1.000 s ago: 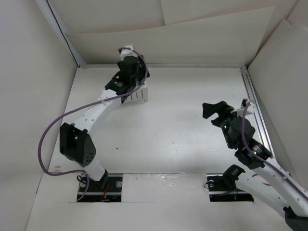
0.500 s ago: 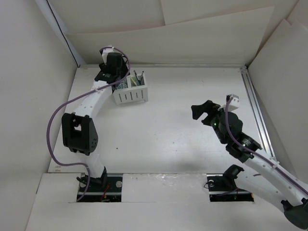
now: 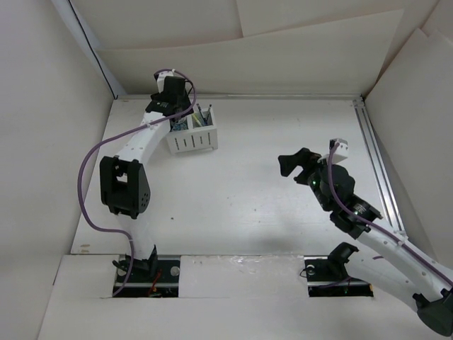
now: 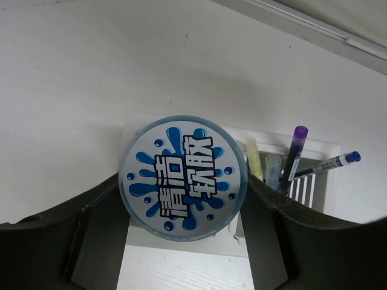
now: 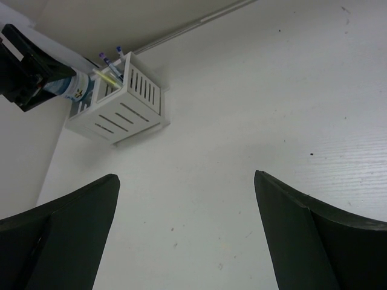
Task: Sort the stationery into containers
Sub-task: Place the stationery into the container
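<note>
White arms (image 3: pixel 138 143) with black joints (image 3: pixel 124 188) — thin purple cables (image 3: pixel 79 185).

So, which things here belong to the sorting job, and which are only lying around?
Job: round blue-and-white tub of cleaning gel, held by the left gripper; white organizer; pens standing in it; right gripper, open, empty.
Not the job: metal rail, cardboard walls, purple cable.

One white slatted organizer (image 3: pixel 192 138). One round blue-and-white tub of cleaning gel. Four writing tools visible: one yellow-green pen (image 4: pixel 254 158), one pale clear-capped pen (image 4: pixel 273 169), one purple-capped pen (image 4: pixel 294 151), one blue-tipped pen (image 4: pixel 329 164).
</note>
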`<state>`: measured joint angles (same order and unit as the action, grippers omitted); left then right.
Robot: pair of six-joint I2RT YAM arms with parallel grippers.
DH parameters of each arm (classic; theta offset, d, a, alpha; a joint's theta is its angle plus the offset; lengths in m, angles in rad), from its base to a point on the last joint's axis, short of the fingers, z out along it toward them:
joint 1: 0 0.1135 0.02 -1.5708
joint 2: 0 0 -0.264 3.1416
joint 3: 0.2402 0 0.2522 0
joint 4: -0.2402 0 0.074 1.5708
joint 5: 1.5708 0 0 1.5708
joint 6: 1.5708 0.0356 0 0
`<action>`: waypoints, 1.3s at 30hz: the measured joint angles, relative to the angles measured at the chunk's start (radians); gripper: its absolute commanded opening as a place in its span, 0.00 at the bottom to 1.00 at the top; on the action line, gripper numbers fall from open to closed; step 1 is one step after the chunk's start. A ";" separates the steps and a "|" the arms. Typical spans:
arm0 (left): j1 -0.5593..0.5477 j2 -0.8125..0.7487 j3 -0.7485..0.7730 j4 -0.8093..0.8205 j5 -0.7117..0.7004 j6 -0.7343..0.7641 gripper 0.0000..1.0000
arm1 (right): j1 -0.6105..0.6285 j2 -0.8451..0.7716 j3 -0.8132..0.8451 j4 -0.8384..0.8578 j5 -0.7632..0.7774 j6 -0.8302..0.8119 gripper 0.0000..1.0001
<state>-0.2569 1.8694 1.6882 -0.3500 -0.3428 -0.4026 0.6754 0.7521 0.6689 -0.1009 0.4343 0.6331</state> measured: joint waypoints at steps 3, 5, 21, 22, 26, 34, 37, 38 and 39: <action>0.000 0.000 0.003 -0.018 -0.015 0.008 0.27 | 0.000 0.001 -0.009 0.005 -0.002 -0.001 0.99; 0.000 0.002 0.003 -0.028 -0.027 0.012 0.27 | 0.000 0.002 -0.014 0.004 -0.003 -0.001 0.99; -0.019 0.019 0.012 -0.052 -0.058 0.027 0.38 | 0.000 0.002 -0.016 0.005 -0.016 -0.001 0.99; -0.019 0.020 0.014 -0.053 -0.058 0.028 0.38 | 0.000 0.001 -0.016 0.005 -0.016 -0.001 0.99; -0.021 0.021 0.014 -0.052 -0.059 0.028 0.38 | 0.000 0.000 -0.016 0.005 -0.017 -0.001 0.99; -0.027 0.023 0.023 -0.069 -0.061 0.030 0.37 | 0.000 -0.007 -0.016 0.005 -0.024 -0.001 0.99; -0.030 0.024 0.027 -0.080 -0.061 0.032 0.37 | 0.000 -0.014 -0.017 0.005 -0.027 -0.001 0.99; -0.030 0.024 0.027 -0.083 -0.061 0.034 0.37 | 0.000 -0.018 -0.017 0.006 -0.028 -0.001 0.99; -0.031 0.024 0.027 -0.084 -0.061 0.035 0.37 | 0.000 -0.022 -0.017 0.005 -0.029 -0.001 0.99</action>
<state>-0.2874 1.8931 1.7153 -0.4335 -0.4038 -0.3679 0.6754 0.7303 0.6518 -0.0956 0.4057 0.6323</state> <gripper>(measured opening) 0.599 0.990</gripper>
